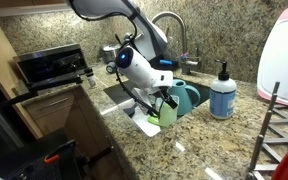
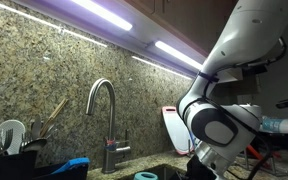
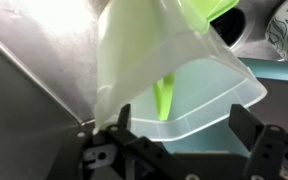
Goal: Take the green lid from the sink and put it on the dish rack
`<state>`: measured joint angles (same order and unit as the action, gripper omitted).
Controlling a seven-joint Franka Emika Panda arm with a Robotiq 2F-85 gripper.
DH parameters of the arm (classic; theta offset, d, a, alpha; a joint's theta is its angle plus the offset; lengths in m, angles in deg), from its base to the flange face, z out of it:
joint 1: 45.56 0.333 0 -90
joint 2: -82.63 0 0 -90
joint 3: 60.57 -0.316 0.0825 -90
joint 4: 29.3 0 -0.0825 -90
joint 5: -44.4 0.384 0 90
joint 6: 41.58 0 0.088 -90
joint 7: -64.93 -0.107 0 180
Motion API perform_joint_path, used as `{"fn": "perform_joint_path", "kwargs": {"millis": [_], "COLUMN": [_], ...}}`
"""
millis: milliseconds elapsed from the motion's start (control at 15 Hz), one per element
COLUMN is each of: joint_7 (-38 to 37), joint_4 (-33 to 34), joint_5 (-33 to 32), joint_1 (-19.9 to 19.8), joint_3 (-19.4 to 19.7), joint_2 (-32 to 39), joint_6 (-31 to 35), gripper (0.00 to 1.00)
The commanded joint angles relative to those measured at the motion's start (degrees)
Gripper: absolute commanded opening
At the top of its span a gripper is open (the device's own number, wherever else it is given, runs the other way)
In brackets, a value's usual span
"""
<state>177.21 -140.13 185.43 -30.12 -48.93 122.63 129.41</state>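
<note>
Closest to the wrist camera, our gripper (image 3: 181, 114) is open at a translucent container, tilted against the sink (image 3: 24, 95) wall. In an exterior view we see the container beside a teal jug (image 1: 187, 97), well apart from the dish rack (image 1: 276, 130).

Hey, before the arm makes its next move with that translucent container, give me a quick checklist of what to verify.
1. Translucent container sits between the gripper jaws: ok.
2. Jaws pressing firmly on the container: not ok, they are open.
3. Container lifted above the sink rim: not ok.
4. Teal jug well away from the container: not ok, it stands close beside it.
5. Dish rack in view across the counter: ok.
</note>
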Motion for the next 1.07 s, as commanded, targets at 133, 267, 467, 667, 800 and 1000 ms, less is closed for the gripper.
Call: {"fn": "perform_joint_path", "kwargs": {"millis": [133,267,467,667,800,1000], "joint_7": [-1.75,-1.52,-1.56,-1.21,-0.82,1.25], "joint_4": [2.39,2.58,2.69,2.26,1.54,-0.7], "joint_5": [-0.42,-0.33,-0.38,-0.21,-0.06,1.6], "joint_1": [-0.35,-0.2,-0.28,-0.05,0.26,2.27], "joint_3": [-0.67,-0.54,-0.71,-0.69,-0.69,0.5], "joint_2": [1.29,1.44,1.51,1.18,0.52,-1.57], "joint_6": [3.27,3.51,3.73,3.61,3.19,1.4], "gripper": [0.7,0.59,0.36,0.12,0.0,0.01]}}
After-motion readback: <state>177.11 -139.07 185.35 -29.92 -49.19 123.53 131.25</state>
